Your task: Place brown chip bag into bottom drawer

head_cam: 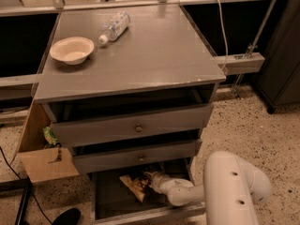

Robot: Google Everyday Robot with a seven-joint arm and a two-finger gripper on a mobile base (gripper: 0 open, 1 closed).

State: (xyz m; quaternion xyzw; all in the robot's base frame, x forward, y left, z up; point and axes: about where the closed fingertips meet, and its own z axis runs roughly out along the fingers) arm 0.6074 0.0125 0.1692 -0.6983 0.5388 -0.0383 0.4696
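Note:
The brown chip bag (133,186) lies crumpled inside the open bottom drawer (140,215), on its dark floor left of centre. My gripper (151,179) reaches into this drawer from the right, under the front of the middle drawer. Its tip is at the bag's right end and touches it. My white arm (232,186) stands in front of the cabinet's right side.
The two upper grey drawers (138,128) stand slightly pulled out above the bottom one. A pale bowl (72,49) and a lying water bottle (112,26) are on the cabinet top. An open cardboard box (44,163) with a green packet (49,136) stands at the left.

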